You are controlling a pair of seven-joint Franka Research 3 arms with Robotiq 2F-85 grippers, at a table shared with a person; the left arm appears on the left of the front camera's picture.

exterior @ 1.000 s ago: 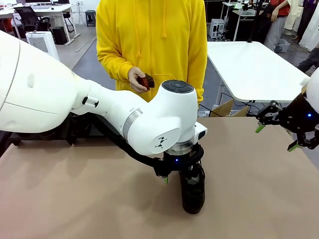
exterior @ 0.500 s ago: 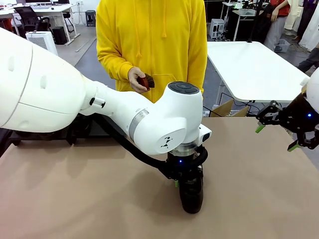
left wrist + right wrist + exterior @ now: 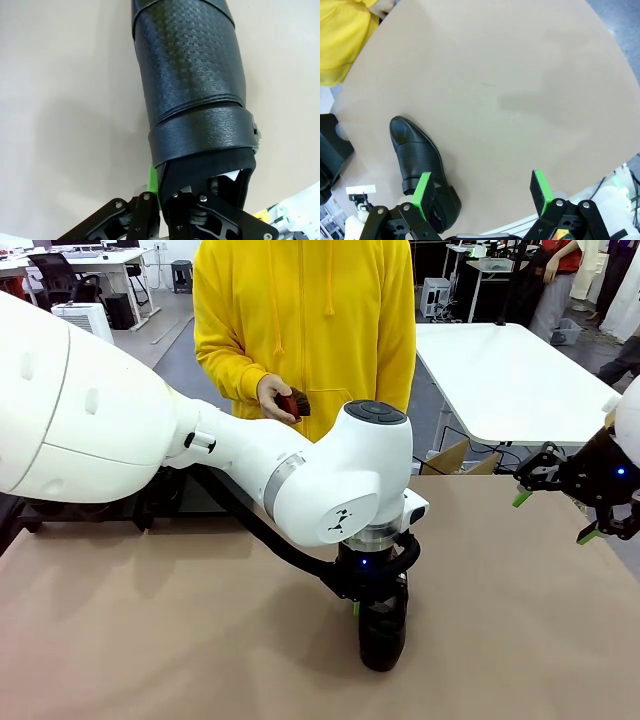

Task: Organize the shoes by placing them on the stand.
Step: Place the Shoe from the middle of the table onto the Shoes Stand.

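My left gripper [image 3: 372, 612] pinches the stiff, shiny shoe [image 3: 192, 85] at its heel rim, I think; my right gripper [image 3: 482, 192] is wide open, empty.

The left gripper [image 3: 372, 608] has sunk lower and clamped onto the shoe [image 3: 384, 636] (at its heel opening) on the table [image 3: 150, 640].

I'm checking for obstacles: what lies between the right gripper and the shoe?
Bare tan table, in the front view, between the open right gripper and the shoe.
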